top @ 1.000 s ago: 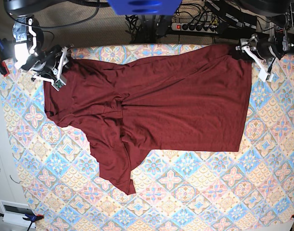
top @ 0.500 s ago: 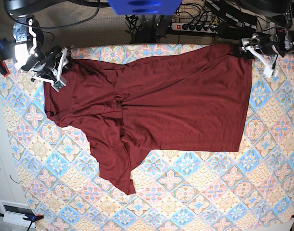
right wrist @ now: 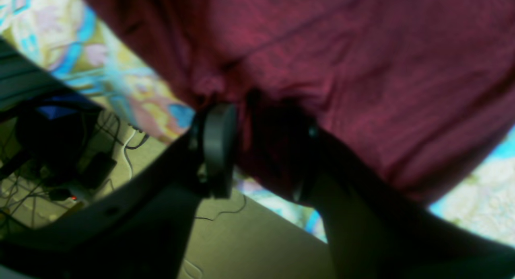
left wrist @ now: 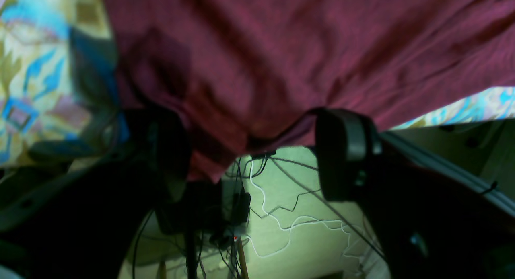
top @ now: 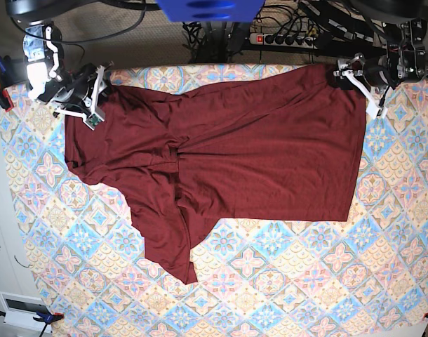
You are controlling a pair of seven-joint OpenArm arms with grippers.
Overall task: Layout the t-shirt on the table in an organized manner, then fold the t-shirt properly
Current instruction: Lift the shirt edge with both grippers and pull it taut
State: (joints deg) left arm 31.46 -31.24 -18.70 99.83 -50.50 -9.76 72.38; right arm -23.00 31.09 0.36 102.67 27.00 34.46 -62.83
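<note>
Base view: t-shirt (top: 228, 154) between both tools, creased in places.

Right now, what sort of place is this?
Probably a robotics lab, not a home: two arms with grippers, left and right, work a shirt on a patterned table, with a power strip and loose cables behind.
</note>
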